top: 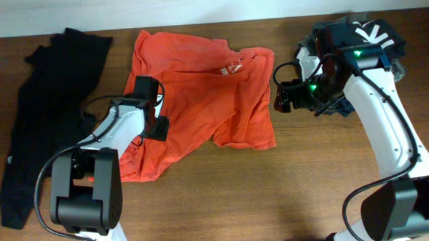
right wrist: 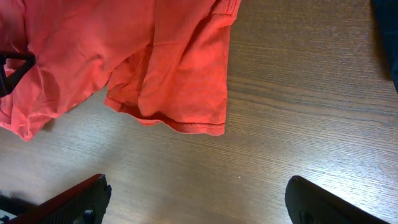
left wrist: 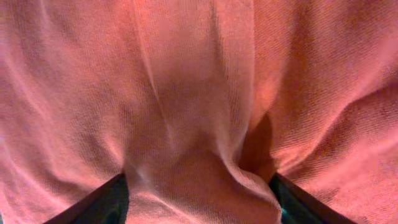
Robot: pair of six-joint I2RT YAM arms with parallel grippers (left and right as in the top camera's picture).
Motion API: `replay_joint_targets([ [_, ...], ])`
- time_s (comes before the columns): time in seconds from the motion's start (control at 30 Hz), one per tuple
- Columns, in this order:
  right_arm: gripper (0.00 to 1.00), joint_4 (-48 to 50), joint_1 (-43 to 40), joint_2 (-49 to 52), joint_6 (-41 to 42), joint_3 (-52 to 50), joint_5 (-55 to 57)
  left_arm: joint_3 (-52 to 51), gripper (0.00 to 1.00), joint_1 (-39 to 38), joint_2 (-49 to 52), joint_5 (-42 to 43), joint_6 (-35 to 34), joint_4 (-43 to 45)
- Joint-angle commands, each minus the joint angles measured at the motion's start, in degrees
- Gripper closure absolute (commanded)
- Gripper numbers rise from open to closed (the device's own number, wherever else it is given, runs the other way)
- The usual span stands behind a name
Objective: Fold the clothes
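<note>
The orange-red T-shirt [top: 213,92] lies crumpled across the middle of the wooden table, its small white neck label [top: 232,67] facing up. A plain black garment [top: 49,105] lies stretched out at the far left. My left gripper [top: 151,112] is pressed down on the shirt's left part. In the left wrist view its two dark fingers [left wrist: 106,202] stand apart, with a raised ridge of orange-red fabric [left wrist: 199,124] filling the gap of the gripper [left wrist: 199,199]. My right gripper [top: 282,97] hovers just right of the shirt. Seen from the right wrist, this gripper [right wrist: 199,199] is open over bare wood, below the shirt's hem [right wrist: 186,93].
A dark blue object [top: 343,105] lies under the right arm near the table's back right; its edge [right wrist: 388,37] shows in the right wrist view. Bare wooden table [top: 274,197] runs along the front. A pale wall edges the back.
</note>
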Motion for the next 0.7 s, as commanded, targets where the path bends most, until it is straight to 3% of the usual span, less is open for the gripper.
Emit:
replay_joint_targets([
  [0.0, 0.05, 0.2, 0.31, -0.85, -0.55, -0.28, -0.31, 0.68, 0.36, 0.42, 1.14, -2.56, -0.22, -0.04],
  [0.33, 0.05, 0.81, 0.31, -0.85, -0.55, -0.28, -0.31, 11.08, 0.54, 0.42, 1.11, -2.54, -0.22, -7.8],
  [0.43, 0.05, 0.79, 0.31, -0.83, -0.55, -0.28, -0.31, 13.07, 0.73, 0.39, 1.11, -2.29, -0.22, -8.92],
  [0.5, 0.05, 0.79, 0.31, -0.85, -0.55, -0.28, -0.31, 13.22, 0.8, 0.35, 1.11, -2.08, -0.22, -9.03],
  [0.67, 0.05, 0.79, 0.31, -0.85, -0.55, -0.28, -0.31, 13.2, 0.78, 0.37, 1.14, -0.96, -0.17, -10.8],
])
